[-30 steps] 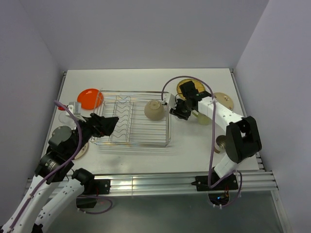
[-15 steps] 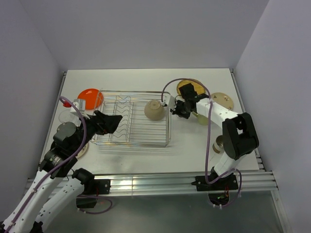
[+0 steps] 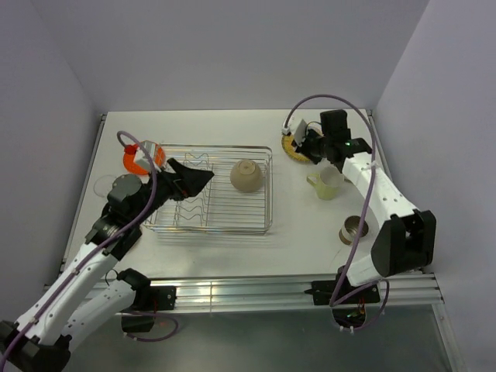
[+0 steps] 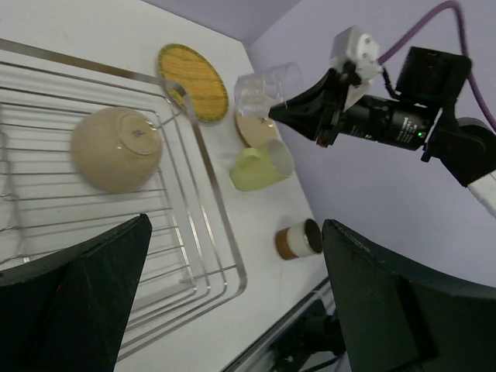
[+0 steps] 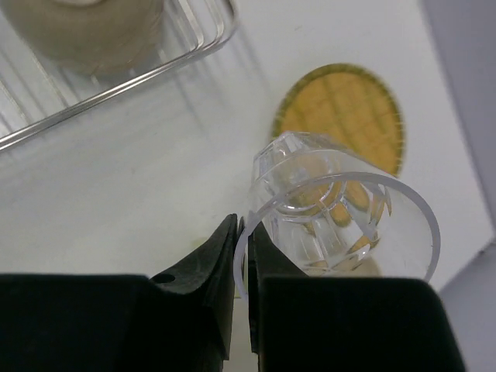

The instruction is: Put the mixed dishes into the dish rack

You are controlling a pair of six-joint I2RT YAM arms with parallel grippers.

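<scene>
Over the far right of the bench (image 3: 217, 128), the right pincer (image 5: 242, 242) is clamped on the rim of the clear cup (image 5: 341, 209), one finger inside the wall and one outside. Its own camera shows this grip plainly, the cup's mouth turned toward the lens, above the yellow plate (image 5: 349, 116) and near a corner of the rack (image 5: 167, 62). From above, the cup can hardly be made out; only the pincer over the yellow plate's edge is visible. The left wrist view adds that the cup hangs above the bench, with a tan plate (image 4: 249, 130) just below it in that view; the right arm hides that plate from above.

The left pincer (image 3: 195, 178) hovers over the rack's left half, above the dividers, and its fingers (image 4: 77, 302) stand wide apart in its own view. The bowl (image 3: 246, 175) sits upside down in the rack's right end. The mug (image 3: 327, 184) and brown cup (image 3: 355, 229) rest on the bench right of the rack, apart from each other. The orange plate (image 3: 138, 159), seen only from above, lies beside the rack's far left corner, partly behind the left arm.
</scene>
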